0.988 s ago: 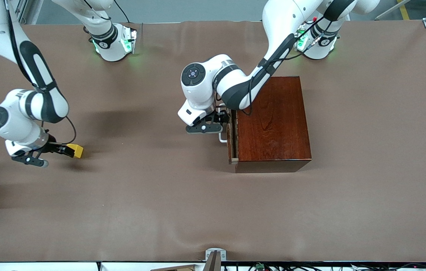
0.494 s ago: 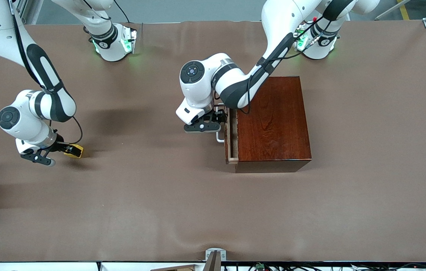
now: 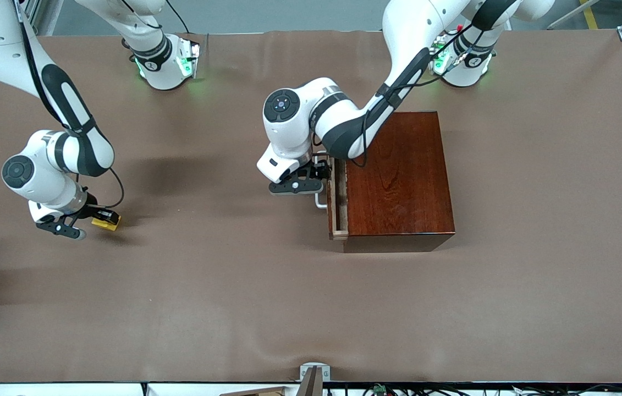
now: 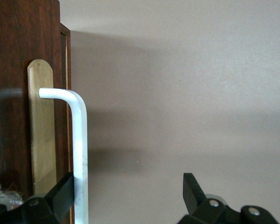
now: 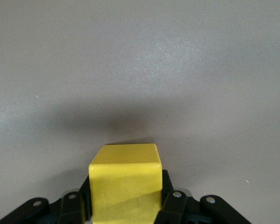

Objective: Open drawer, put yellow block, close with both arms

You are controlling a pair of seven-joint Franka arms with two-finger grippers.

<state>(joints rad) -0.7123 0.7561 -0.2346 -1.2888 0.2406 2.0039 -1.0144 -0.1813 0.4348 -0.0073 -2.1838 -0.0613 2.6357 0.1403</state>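
Note:
The mahogany box (image 3: 401, 181) sits mid-table, and its drawer (image 3: 337, 212) is pulled out a small way. The white handle (image 3: 321, 202) shows in the left wrist view (image 4: 79, 149) as an upright bar. My left gripper (image 3: 317, 177) is open at the handle (image 4: 128, 193). One finger (image 4: 61, 196) sits between the bar and the drawer front, and the other finger (image 4: 192, 189) stands clear of it. My right gripper (image 3: 93, 218) is shut on the yellow block (image 3: 107, 221), held low over the table toward the right arm's end. The block fills the jaws (image 5: 126, 184).
The brown table cover (image 3: 267, 297) is bare around the box and block. A small metal bracket (image 3: 313, 374) sits at the table edge nearest the front camera. The green-lit bases (image 3: 170, 63) stand along the edge farthest from it.
The drawer has slid out slightly as my left gripper drew back from the box. My right gripper has come down a little and closed on the block.

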